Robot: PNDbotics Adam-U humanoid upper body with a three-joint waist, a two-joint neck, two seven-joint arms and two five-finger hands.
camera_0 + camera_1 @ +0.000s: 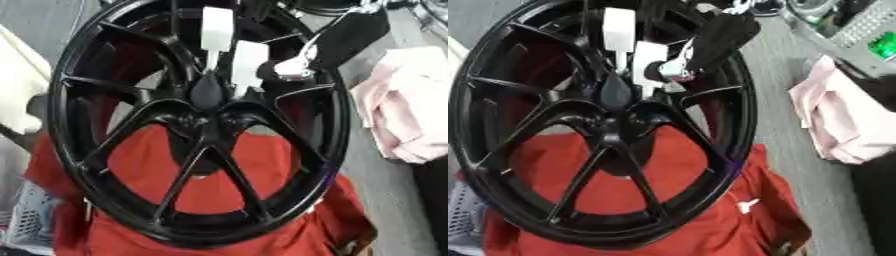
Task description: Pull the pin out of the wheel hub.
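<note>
A large black alloy wheel [201,125] fills most of both views, standing tilted with its spokes fanning out from the wheel hub [206,117] at its middle. Beneath and behind it lies a red cloth [219,210], which shows through the gaps between the lower spokes and spreads out past the rim at the bottom.

The right robot hand [636,50] reaches in from the upper right over the top of the wheel, with a black finger that has a silver joint and a dark tip. Two pins with white block heads stand in the hub, side by side. A dark, rounded, teardrop-shaped piece [207,90] sits just above the hub's centre, right below the white pins; whether this is a pin or part of the hub cannot be told. The dark fingertip is by the right-hand white pin, but whether the hand touches or pinches anything there cannot be told, since the contact point cannot be made out.

The left robot hand does not show in either view.

To the right of the wheel, a pale pink cloth [402,115] lies crumpled on the grey counter [376,175]. In the right eye view a grey crate [859,35] with a green patch [883,46] stands at the upper right corner; any writing on the patch is too blurred to read. A pale, cream-coloured object [17,85] sits at the left edge, and a light mesh basket [26,220] shows at the lower left. No brand mark or lettering can be made out on the wheel or the hub.
</note>
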